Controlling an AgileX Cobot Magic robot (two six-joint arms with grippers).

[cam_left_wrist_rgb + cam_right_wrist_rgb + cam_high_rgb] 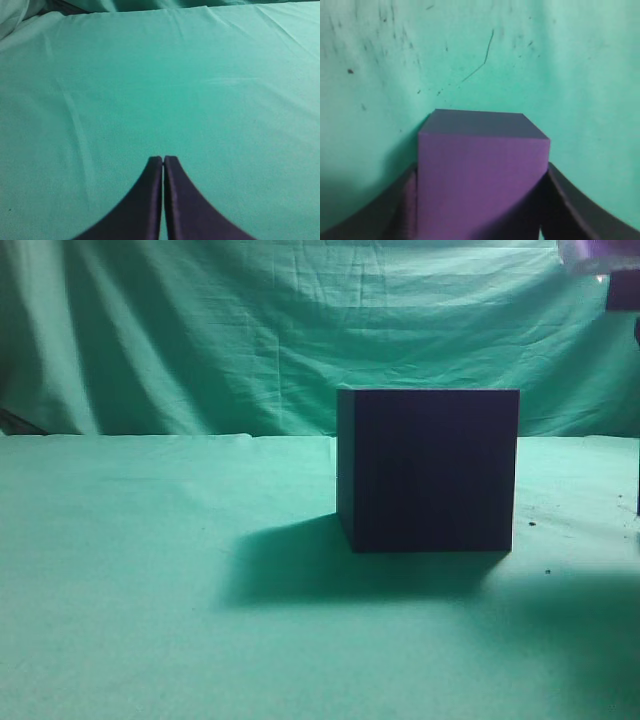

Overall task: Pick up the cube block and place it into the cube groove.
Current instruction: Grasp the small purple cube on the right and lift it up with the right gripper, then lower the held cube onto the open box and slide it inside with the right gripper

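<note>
The cube block [480, 175], plain purple, sits between the two dark fingers of my right gripper [482, 205], which is shut on it above the green cloth. In the exterior view the block [598, 254] shows as a purple blur at the top right corner, high above and right of the near-black box [430, 470]. The box stands on the table right of centre; the cube groove in it is not visible. My left gripper [163, 160] is shut and empty over bare cloth; it does not show in the exterior view.
Green cloth [150, 570] covers the table and hangs as a backdrop behind. The box casts a shadow to its left front. Small dark specks and a thread [482, 55] lie on the cloth under the right gripper.
</note>
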